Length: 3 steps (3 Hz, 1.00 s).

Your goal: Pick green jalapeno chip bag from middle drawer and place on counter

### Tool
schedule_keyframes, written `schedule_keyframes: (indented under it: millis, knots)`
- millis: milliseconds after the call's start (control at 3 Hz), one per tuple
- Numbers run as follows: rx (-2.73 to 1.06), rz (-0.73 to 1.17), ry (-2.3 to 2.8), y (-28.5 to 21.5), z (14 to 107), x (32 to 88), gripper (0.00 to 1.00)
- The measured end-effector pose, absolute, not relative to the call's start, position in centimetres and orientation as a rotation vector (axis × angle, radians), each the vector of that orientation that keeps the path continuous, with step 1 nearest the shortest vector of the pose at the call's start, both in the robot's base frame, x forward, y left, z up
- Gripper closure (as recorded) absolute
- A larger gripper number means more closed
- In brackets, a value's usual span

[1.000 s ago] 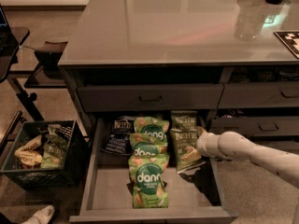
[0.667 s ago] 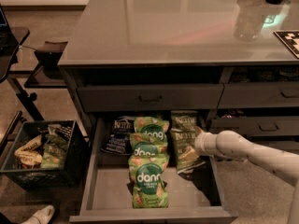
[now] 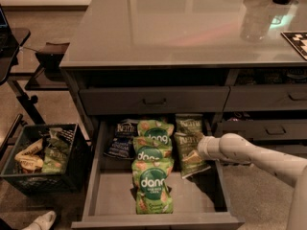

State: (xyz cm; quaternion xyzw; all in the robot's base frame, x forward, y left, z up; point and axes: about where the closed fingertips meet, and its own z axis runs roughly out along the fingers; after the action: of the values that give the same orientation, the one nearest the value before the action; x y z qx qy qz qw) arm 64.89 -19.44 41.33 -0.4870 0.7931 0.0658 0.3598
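Middle drawer (image 3: 115,188) stands pulled out beneath the counter (image 3: 168,28) for access. Green jalapeno chip bag (image 3: 188,151) lies at the drawer's right side, beside dang bags (image 3: 152,178). Gripper (image 3: 200,148) sits against it, evidently to grasp; closure cannot be determined

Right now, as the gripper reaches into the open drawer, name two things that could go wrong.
1. The gripper is at the green jalapeno chip bag in the middle drawer, whose top edge seems to overlap a second olive bag behind; that one might drag along.
2. The closed drawer front and counter edge stand above the drawer's back, so a steep lift could snag the bag.
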Motion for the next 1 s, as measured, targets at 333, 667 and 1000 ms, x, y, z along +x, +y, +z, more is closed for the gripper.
schedule_keyframes:
  millis: [333,667,1000]
  knots:
    - [-1.256,0.17,2.044,-19.43,41.34,64.89,0.41]
    - [-1.264,0.163,2.022,-19.16,41.59,64.68,0.64]
    - [-1.267,0.161,1.999,-18.86,42.1,64.45,0.88]
